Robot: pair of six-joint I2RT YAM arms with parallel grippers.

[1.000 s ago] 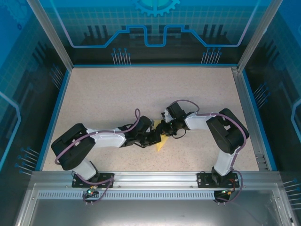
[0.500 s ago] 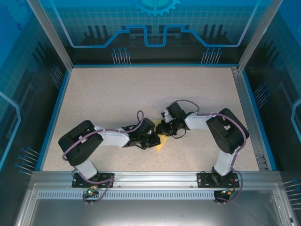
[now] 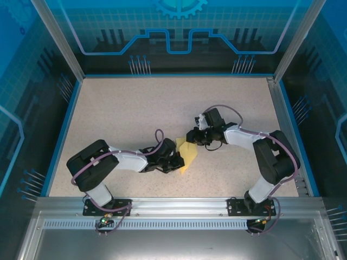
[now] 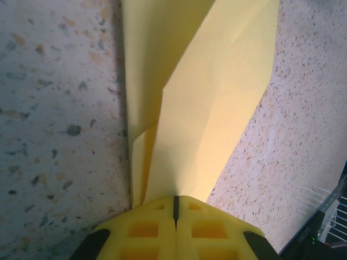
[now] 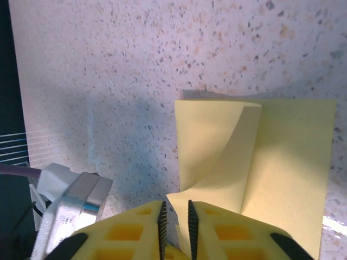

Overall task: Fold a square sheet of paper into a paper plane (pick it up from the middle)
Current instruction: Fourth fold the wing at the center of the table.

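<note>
While the square sheet of paper (image 3: pixel 187 153) lay half folded on the desk (image 3: pixel 124 108), the left end effector (image 4: pixel 175 208) pinched one end tight. The right end effector (image 5: pixel 176 216) seemed to pinch another edge. Next, a fold needed pressing flat.

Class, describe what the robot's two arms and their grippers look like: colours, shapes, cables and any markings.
The left arm and right arm have white shells between bulky black joints, and a purple cable runs along each. The left gripper and right gripper have yellow fingers moulded with square pockets. A silver-white plug sits beside the right one.
</note>
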